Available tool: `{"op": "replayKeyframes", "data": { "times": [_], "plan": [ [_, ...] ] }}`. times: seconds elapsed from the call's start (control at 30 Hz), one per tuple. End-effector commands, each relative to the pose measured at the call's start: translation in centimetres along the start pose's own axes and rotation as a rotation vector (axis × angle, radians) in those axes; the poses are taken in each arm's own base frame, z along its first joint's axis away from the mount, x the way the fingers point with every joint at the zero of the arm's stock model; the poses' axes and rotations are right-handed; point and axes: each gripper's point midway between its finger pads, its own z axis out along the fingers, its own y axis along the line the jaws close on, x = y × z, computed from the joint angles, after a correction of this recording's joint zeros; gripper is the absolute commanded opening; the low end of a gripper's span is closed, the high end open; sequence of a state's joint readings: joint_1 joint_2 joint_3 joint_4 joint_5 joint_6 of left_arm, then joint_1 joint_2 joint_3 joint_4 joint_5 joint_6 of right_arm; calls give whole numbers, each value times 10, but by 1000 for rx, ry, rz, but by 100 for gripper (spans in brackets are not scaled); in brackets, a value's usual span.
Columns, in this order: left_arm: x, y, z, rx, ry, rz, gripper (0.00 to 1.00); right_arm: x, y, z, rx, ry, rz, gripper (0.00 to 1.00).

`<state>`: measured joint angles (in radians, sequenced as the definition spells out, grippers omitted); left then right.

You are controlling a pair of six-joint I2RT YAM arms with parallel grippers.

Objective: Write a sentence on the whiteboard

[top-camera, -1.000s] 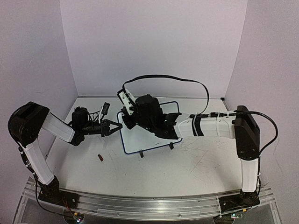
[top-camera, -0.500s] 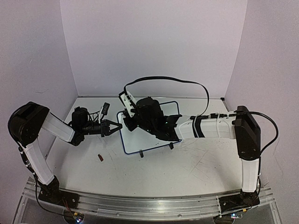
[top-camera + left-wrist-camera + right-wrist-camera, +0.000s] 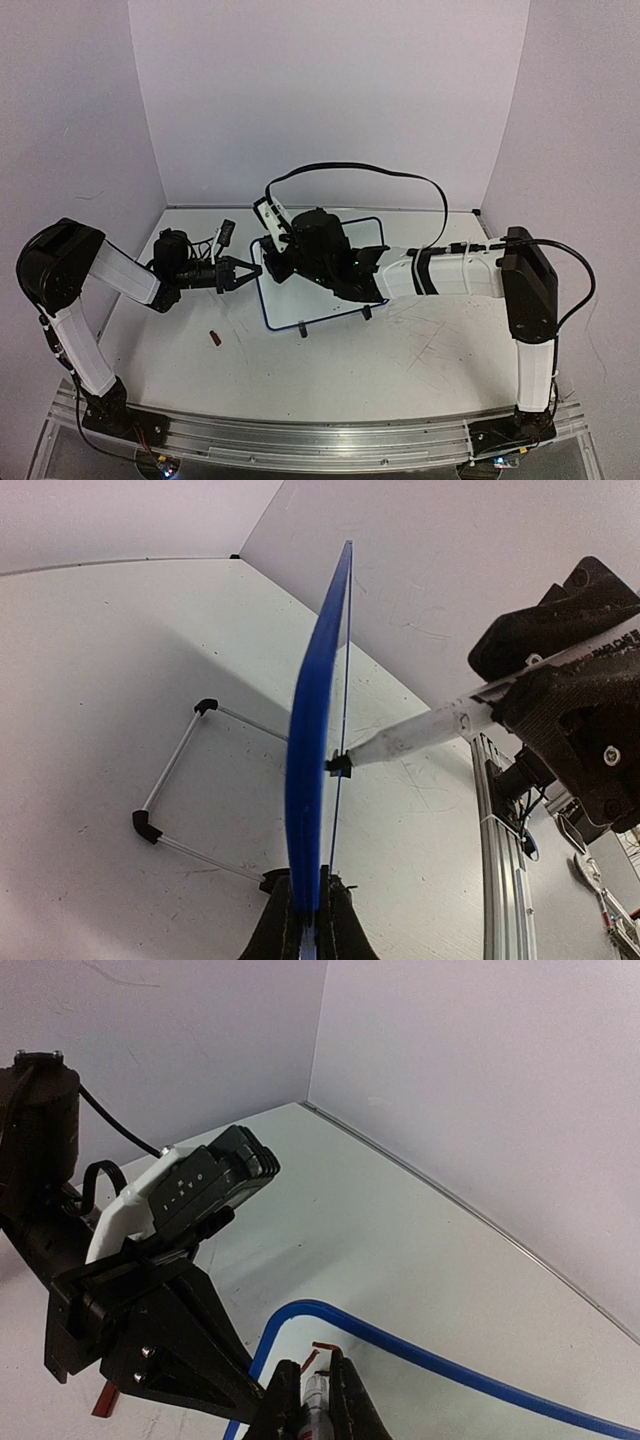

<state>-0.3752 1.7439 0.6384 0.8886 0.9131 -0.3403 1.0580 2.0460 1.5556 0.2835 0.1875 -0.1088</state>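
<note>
The whiteboard (image 3: pixel 305 298), white with a thin blue rim, stands tilted on its wire stand mid-table. My left gripper (image 3: pixel 249 272) is shut on its left edge; the left wrist view shows the board edge-on (image 3: pixel 312 710) between my jaws (image 3: pixel 305 882). My right gripper (image 3: pixel 282 266) is shut on a white-barrelled marker (image 3: pixel 430 728) whose dark tip (image 3: pixel 340 765) touches the board's face near its top left corner. In the right wrist view the marker (image 3: pixel 313 1392) sits between my fingers (image 3: pixel 311 1358), with short red strokes (image 3: pixel 323 1345) by the rim's corner (image 3: pixel 290 1312). No readable sentence shows.
A small red cap (image 3: pixel 214 338) lies on the tabletop left of the board. The board's wire stand (image 3: pixel 170 780) and black feet (image 3: pixel 302 328) rest on the scratched table. Lilac walls close in the back and sides. My left arm's wrist camera (image 3: pixel 200 1185) is close to the right gripper.
My right gripper with the marker has shifted slightly near the board's top left corner. The left gripper and the board have stayed put.
</note>
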Motion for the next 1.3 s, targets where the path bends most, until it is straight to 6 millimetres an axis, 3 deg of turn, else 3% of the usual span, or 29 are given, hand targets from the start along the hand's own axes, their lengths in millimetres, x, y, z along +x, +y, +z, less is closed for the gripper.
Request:
{"op": "replayKeyframes", "data": {
  "times": [0.0,0.33,0.67,0.97,1.27],
  "plan": [
    [-11,-10,-2,13,-26,87,0,-2,-4,8,4,-3,21,0],
    [-11,-9,-2,10,-26,85,0,1,-1,13,-1,6,23,0],
    [-11,-9,-1,12,-24,83,0,-2,-29,-1,138,4,24,0],
    [-11,-9,-2,12,-24,83,0,5,-37,-10,173,12,29,0],
    [-11,-10,-1,14,-24,84,0,14,-26,-9,114,27,39,0]
  ]
}}
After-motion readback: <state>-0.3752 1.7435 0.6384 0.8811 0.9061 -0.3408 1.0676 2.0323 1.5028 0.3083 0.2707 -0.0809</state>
